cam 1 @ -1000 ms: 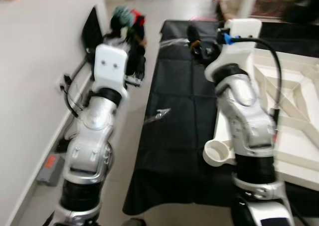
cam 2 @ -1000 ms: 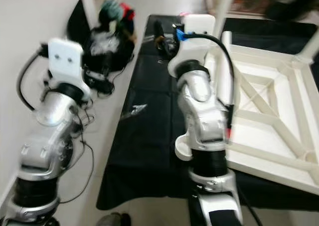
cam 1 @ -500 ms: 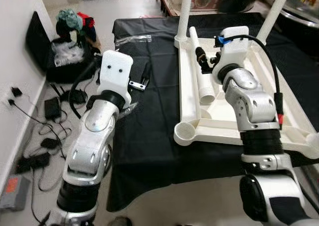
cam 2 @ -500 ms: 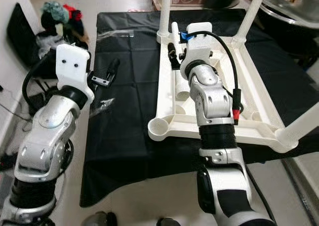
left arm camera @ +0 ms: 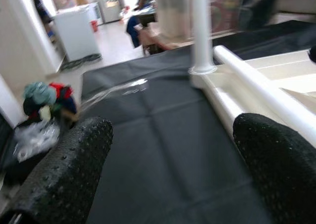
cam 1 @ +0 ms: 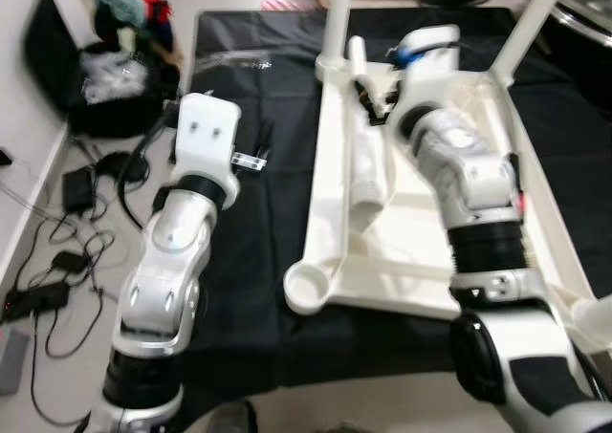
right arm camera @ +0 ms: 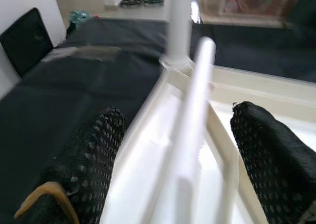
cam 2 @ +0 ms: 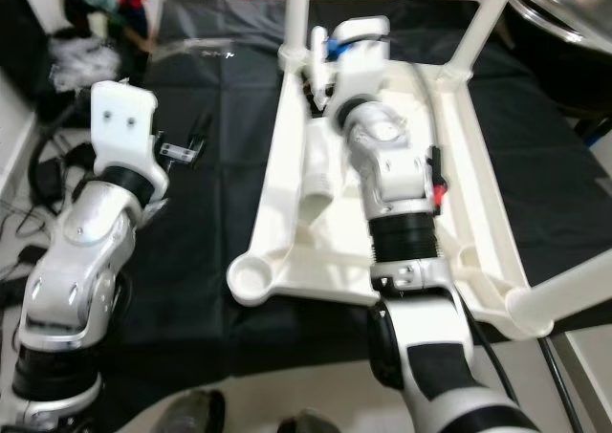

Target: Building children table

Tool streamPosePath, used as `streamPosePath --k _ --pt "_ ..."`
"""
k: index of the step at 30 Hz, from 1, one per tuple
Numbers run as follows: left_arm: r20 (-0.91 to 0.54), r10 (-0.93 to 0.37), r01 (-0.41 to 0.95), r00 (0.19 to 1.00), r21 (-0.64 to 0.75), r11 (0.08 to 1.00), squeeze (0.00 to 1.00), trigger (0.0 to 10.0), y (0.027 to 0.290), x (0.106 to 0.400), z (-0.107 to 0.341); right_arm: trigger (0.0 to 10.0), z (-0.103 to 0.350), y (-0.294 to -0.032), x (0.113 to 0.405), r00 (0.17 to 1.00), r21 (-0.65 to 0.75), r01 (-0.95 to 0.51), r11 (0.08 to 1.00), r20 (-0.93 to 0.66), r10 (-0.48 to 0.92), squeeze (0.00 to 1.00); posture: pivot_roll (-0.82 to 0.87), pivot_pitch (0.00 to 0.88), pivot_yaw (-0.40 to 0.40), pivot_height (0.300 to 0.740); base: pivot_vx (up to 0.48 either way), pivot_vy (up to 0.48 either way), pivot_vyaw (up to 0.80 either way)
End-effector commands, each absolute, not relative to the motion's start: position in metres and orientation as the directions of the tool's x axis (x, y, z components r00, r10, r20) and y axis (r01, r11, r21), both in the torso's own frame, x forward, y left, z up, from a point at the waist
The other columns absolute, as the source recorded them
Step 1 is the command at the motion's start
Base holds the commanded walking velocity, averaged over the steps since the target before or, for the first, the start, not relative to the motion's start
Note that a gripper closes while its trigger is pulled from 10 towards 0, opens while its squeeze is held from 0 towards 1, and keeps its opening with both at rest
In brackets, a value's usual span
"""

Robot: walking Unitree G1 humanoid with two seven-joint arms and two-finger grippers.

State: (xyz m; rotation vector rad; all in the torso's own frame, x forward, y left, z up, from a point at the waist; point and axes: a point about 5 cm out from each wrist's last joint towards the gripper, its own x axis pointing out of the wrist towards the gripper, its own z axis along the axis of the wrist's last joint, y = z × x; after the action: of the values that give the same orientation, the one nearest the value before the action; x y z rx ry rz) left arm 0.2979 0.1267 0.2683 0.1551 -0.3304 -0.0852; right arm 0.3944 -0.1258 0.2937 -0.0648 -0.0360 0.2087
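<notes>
Fitting legs: upturned tabletop [cam 1: 382,280] on black cloth [cam 1: 258,261], two legs already upright at far corners, loose leg [cam 1: 368,161] lying inside along the left rail.
Near corner: empty round socket [cam 1: 311,290] at near-left corner of tabletop, nothing screwed in yet.
Left gripper [left arm camera: 168,169]: over bare cloth just left of tabletop, black fingers [left arm camera: 64,169] spread wide, holding nothing.
Right gripper [right arm camera: 173,169]: over far half of tabletop, fingers [right arm camera: 269,155] wide apart, straddling loose leg without touching it.
Loose leg: threaded end pointing toward near-left socket, other end close to far-left upright leg [cam 1: 337,17].
Far-right corner: second upright leg [cam 1: 531,22] standing in its socket.
Off cloth, left: cables and bag [cam 1: 115,89] on floor by wall.
Step in hand, judged: reaching to pick up loose leg.
Next move, judged: lowering right gripper, closing on leg mid-length, lifting, carrying threaded end to empty socket.
Care needed: round smooth leg, likely to roll or slip in grip.
</notes>
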Motion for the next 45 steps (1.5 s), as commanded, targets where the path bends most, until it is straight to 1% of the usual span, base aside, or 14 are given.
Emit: streamPosePath --k 1,4,6,7,9,11,17,19,20,22,26,32,36,45 --pt "0.306 -0.143 0.096 0.941 0.162 0.982 0.00 10.0 0.121 0.293 0.265 10.0 0.288 -0.137 0.400 0.980 -0.040 -0.193 0.980 -0.061 0.190 0.00 0.16 0.240 -0.068 0.740 0.000 0.000 0.00" --pt "0.304 -0.143 0.097 0.942 0.162 0.982 0.00 10.0 0.121 0.293 0.265 10.0 0.287 -0.140 0.403 0.979 -0.027 -0.185 0.982 -0.089 0.182 0.00 0.16 0.245 -0.072 0.740 0.000 0.000 0.00" --pt "0.295 -0.140 0.096 0.945 0.157 0.983 0.00 10.0 0.121 0.291 0.263 10.0 0.284 -0.144 0.409 0.971 0.049 -0.180 0.982 -0.148 0.186 0.00 0.16 0.250 -0.075 0.740 0.000 0.000 0.00" --pt "0.286 -0.144 0.102 0.947 0.159 0.982 0.00 10.0 0.121 0.290 0.262 10.0 0.283 -0.144 0.411 0.961 0.093 -0.195 0.976 -0.179 0.209 0.00 0.16 0.254 -0.078 0.740 0.000 0.000 0.00" --pt "0.279 -0.147 0.105 0.949 0.160 0.981 0.00 10.0 0.120 0.290 0.261 10.0 0.283 -0.144 0.412 0.954 0.120 -0.208 0.971 -0.196 0.228 0.00 0.16 0.255 -0.079 0.740 0.000 0.000 0.00" --pt "0.259 -0.154 0.115 0.953 0.160 0.980 0.00 10.0 0.119 0.289 0.257 10.0 0.289 -0.137 0.414 0.934 0.184 -0.267 0.946 -0.191 0.301 0.00 0.16 0.257 -0.082 0.740 0.000 0.000 0.00" --pt "0.199 -0.180 0.151 0.963 0.155 0.976 0.00 10.0 0.117 0.286 0.246 10.0 0.296 -0.135 0.419 0.938 0.187 -0.272 0.944 -0.169 0.304 0.00 0.16 0.262 -0.087 0.740 0.000 0.000 0.00" --pt "0.115 -0.267 0.251 0.957 0.134 0.959 0.00 10.0 0.112 0.281 0.231 10.0 0.295 -0.131 0.422 0.936 0.163 -0.277 0.947 -0.178 0.304 0.00 0.16 0.272 -0.087 0.740 0.000 0.000 0.00" --pt "0.115 -0.267 0.251 0.957 0.134 0.959 0.00 10.0 0.112 0.281 0.231 10.0 0.295 -0.131 0.422 0.936 0.163 -0.277 0.947 -0.178 0.304 0.00 0.16 0.272 -0.087 0.740 0.000 0.000 0.00" --pt "0.032 -0.355 0.349 0.934 0.116 0.930 0.00 10.0 0.106 0.273 0.216 10.0 0.294 -0.127 0.423 0.934 0.151 -0.282 0.948 -0.185 0.307 0.00 0.16 0.280 -0.090 0.740 0.000 0.000 0.00" --pt "-0.006 -0.397 0.396 0.918 0.099 0.913 0.00 10.0 0.102 0.264 0.206 10.0 0.291 -0.123 0.424 0.932 0.135 -0.280 0.950 -0.198 0.303 0.00 0.16 0.290 -0.097 0.740 0.000 0.000 0.00" --pt "-0.023 -0.425 0.424 0.905 0.112 0.899 0.00 10.0 0.096 0.257 0.202 10.0 0.286 -0.117 0.425 0.919 0.132 -0.299 0.945 -0.226 0.322 0.00 0.16 0.305 -0.105 0.740 0.000 0.000 0.00" --pt "-0.021 -0.417 0.417 0.909 0.123 0.901 0.00 10.0 0.096 0.256 0.203 10.0 0.281 -0.118 0.425 0.920 0.110 -0.283 0.953 -0.250 0.302 0.00 0.16 0.307 -0.108 0.740 0.000 0.000 0.00" --pt "-0.020 -0.421 0.420 0.907 0.122 0.899 0.00 10.0 0.095 0.255 0.205 10.0 0.272 -0.116 0.424 0.901 0.145 -0.300 0.943 -0.283 0.330 0.00 0.15 0.306 -0.111 0.740 0.000 0.000 0.00"
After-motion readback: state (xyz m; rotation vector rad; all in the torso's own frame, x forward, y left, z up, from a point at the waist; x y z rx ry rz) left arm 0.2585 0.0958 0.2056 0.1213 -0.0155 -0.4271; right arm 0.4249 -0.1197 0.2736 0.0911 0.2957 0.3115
